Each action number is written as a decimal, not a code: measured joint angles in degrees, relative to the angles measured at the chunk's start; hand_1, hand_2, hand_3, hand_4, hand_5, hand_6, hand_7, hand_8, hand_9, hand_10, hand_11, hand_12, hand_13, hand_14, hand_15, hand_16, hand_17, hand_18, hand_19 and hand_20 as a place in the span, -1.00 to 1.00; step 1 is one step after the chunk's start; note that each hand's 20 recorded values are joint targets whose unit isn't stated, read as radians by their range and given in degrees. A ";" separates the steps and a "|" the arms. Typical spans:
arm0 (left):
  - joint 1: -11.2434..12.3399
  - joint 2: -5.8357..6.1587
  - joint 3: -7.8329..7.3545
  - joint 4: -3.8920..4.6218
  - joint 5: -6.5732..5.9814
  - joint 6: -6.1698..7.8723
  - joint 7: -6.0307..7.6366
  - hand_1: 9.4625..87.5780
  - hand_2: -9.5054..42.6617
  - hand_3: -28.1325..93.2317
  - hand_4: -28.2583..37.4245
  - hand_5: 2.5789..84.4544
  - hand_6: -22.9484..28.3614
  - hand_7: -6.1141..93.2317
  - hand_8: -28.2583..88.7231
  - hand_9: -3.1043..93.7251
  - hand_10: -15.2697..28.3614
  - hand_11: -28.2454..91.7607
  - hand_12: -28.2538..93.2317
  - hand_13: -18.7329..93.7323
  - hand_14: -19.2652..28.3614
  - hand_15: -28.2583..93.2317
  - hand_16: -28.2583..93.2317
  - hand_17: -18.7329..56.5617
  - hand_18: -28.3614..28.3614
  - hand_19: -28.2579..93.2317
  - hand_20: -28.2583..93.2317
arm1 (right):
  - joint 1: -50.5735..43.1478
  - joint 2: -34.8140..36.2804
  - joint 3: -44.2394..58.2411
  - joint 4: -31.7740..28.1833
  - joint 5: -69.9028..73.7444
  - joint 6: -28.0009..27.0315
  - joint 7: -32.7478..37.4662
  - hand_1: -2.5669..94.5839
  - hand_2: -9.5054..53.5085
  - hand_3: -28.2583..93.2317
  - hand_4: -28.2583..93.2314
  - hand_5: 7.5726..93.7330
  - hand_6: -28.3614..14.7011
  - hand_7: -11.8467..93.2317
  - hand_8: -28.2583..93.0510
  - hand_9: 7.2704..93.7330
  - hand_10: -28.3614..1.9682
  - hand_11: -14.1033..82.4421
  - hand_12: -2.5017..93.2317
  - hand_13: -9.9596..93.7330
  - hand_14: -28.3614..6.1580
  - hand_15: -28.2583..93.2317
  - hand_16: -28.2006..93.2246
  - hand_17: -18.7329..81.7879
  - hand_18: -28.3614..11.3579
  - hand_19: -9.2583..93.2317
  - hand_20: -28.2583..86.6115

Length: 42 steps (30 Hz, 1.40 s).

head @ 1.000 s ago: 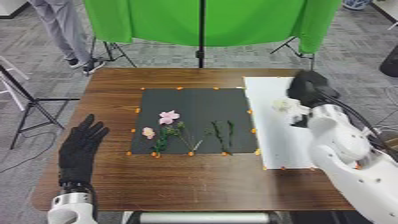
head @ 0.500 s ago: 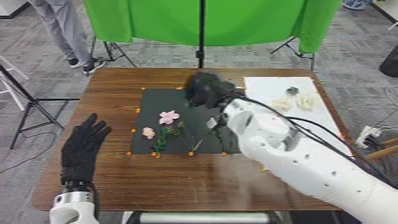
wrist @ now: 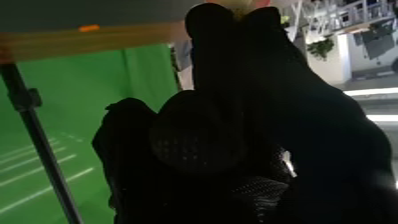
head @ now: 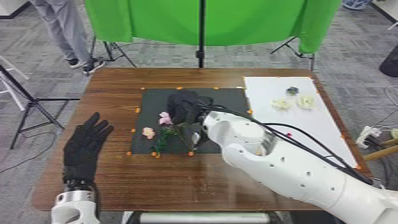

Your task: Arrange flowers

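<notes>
My right hand (head: pixel 184 106) is over the upper middle of the black mat (head: pixel 153 100), just beside the pink flower (head: pixel 165 120). In the right wrist view, the right hand (wrist: pixel 204 115) has a finger and the thumb together at their tips, pinching a reddish and yellow flower (wrist: pixel 238 5), mostly hidden. A peach flower (head: pixel 148 133) and leafy green stems (head: pixel 161 143) lie on the mat's left part. The forearm covers the mat's right part. My left hand (head: pixel 85 145) stands open over the table's left side.
The white board (head: pixel 311 122) at the right bears two pale yellow flower heads (head: pixel 305 101), a small bluish one (head: pixel 292 90) and a small red piece (head: pixel 287 134). Orange markers line the mat's edges. A green cloth (head: pixel 253 25) hangs behind the brown table (head: pixel 115 175).
My right hand has moved left from the white board to the black mat, then down toward the pink flower. The pale and bluish flower heads are uncovered. My left hand has barely moved.
</notes>
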 measured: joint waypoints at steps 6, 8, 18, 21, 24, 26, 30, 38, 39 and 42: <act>-0.10 0.04 0.07 0.04 0.00 -0.32 -0.05 -0.76 -0.62 0.65 -1.00 -0.06 0.06 -0.68 -0.62 -0.09 0.28 -0.24 -0.36 -0.12 0.53 -0.07 -0.56 -0.41 0.46 -0.36 -0.21 | 0.04 -1.97 -0.15 3.65 -0.32 -1.42 -0.05 0.28 -1.00 0.43 -0.86 0.55 0.44 -0.38 -0.43 0.88 0.33 -0.51 -0.03 0.90 0.55 0.54 0.03 0.72 -0.07 1.00 0.55; -0.22 0.06 0.13 0.10 0.01 -0.33 -0.11 -0.76 -0.62 0.65 -1.00 -0.06 0.06 -0.68 -0.62 -0.09 0.28 -0.24 -0.36 -0.12 0.53 -0.08 -0.57 -0.41 0.46 -0.36 -0.21 | 0.04 -2.41 -0.16 4.34 -0.61 -1.55 -0.06 0.28 -1.00 0.42 -0.86 0.54 0.45 -0.37 -0.44 0.87 0.33 -0.50 -0.03 0.90 0.55 0.54 0.03 0.72 -0.07 1.00 0.55; -0.44 0.07 0.19 0.19 0.02 -0.35 -0.23 -0.77 -0.62 0.65 -1.00 -0.06 0.06 -0.68 -0.62 -0.09 0.28 -0.24 -0.36 -0.11 0.53 -0.08 -0.56 -0.41 0.46 -0.36 -0.21 | -0.03 -3.13 -0.04 5.84 -2.76 -2.05 -0.15 0.24 -1.00 0.41 -0.86 0.43 0.47 -0.40 -0.48 0.84 0.32 -0.50 -0.01 0.89 0.54 0.55 0.03 0.71 -0.08 1.00 0.56; -0.44 0.07 0.19 0.19 0.02 -0.35 -0.23 -0.76 -0.62 0.65 -1.00 -0.06 0.06 -0.68 -0.62 -0.09 0.28 -0.24 -0.36 -0.12 0.53 -0.08 -0.56 -0.42 0.46 -0.36 -0.21 | -0.08 -3.02 0.02 5.93 -3.30 -2.26 -0.37 0.23 -1.00 0.41 -0.85 0.41 0.48 -0.41 -0.51 0.83 0.32 -0.50 0.00 0.89 0.54 0.55 0.03 0.70 -0.08 1.00 0.56; -0.44 0.07 0.18 0.19 0.02 -0.35 -0.30 -0.77 -0.62 0.65 -1.00 -0.06 0.06 -0.68 -0.62 -0.09 0.28 -0.24 -0.36 -0.12 0.53 -0.08 -0.56 -0.42 0.46 -0.36 -0.20 | -0.26 -2.84 0.35 5.91 -3.67 -2.98 -0.65 0.20 -1.00 0.41 -0.85 0.35 0.51 -0.42 -0.69 0.81 0.31 -0.49 -0.01 0.89 0.53 0.55 0.03 0.70 -0.09 1.00 0.56; -0.44 0.07 0.18 0.19 0.02 -0.35 -0.33 -0.77 -0.62 0.65 -1.00 -0.06 0.06 -0.68 -0.62 -0.09 0.28 -0.24 -0.36 -0.12 0.53 -0.07 -0.56 -0.42 0.46 -0.36 -0.20 | -0.41 -2.59 0.65 5.80 -3.88 -3.52 -0.79 0.17 -1.00 0.44 -0.86 0.32 0.51 -0.41 -0.72 0.78 0.29 -0.45 -0.04 0.88 0.53 0.55 0.03 0.69 -0.10 1.00 0.56; -0.46 0.07 0.16 0.22 0.02 -0.40 -0.33 -0.77 -0.62 0.65 -1.00 -0.06 0.06 -0.68 -0.62 -0.09 0.28 -0.24 -0.36 -0.11 0.54 -0.08 -0.56 -0.42 0.46 -0.36 -0.20 | -0.63 -1.72 1.32 4.95 -4.13 -4.31 -0.86 0.12 -1.00 0.48 -0.88 0.30 0.51 -0.42 -0.73 0.74 0.26 -0.39 -0.09 0.88 0.52 0.55 0.03 0.69 -0.10 1.00 0.56; -1.05 0.18 0.17 0.67 0.02 -1.21 -0.30 -0.76 -0.62 0.65 -1.00 -0.06 0.06 -0.68 -0.62 -0.09 0.28 -0.24 -0.36 -0.12 0.54 -0.08 -0.56 -0.42 0.46 -0.36 -0.20 | -5.86 1.70 11.12 -3.72 -3.37 -4.60 0.67 -0.25 -1.00 0.59 -0.80 0.33 0.41 -0.45 -0.70 0.60 0.00 -0.17 -0.42 0.79 0.33 0.53 0.03 0.58 -0.23 1.00 0.53; -1.20 0.18 0.17 0.76 0.02 -1.35 -0.29 -0.76 -0.62 0.65 -1.00 -0.06 0.06 -0.68 -0.62 -0.09 0.28 -0.24 -0.36 -0.12 0.54 -0.08 -0.56 -0.42 0.46 -0.36 -0.20 | -7.34 2.49 13.45 -5.82 -3.23 -3.76 1.35 -0.31 -1.00 0.59 -0.79 0.33 0.39 -0.46 -0.70 0.58 -0.05 -0.18 -0.42 0.77 0.27 0.53 0.03 0.56 -0.25 1.00 0.53; -1.59 0.21 0.19 0.98 0.02 -1.63 -0.26 -0.76 -0.62 0.65 -1.00 -0.06 0.06 -0.68 -0.62 -0.09 0.28 -0.24 -0.36 -0.12 0.53 -0.08 -0.56 -0.42 0.46 -0.36 -0.20 | -12.06 5.45 20.68 -11.54 -3.08 0.59 4.45 -0.37 -1.00 0.58 -0.77 0.29 0.33 -0.51 -0.69 0.46 -0.21 -0.25 -0.44 0.71 0.16 0.53 0.02 0.51 -0.33 1.00 0.52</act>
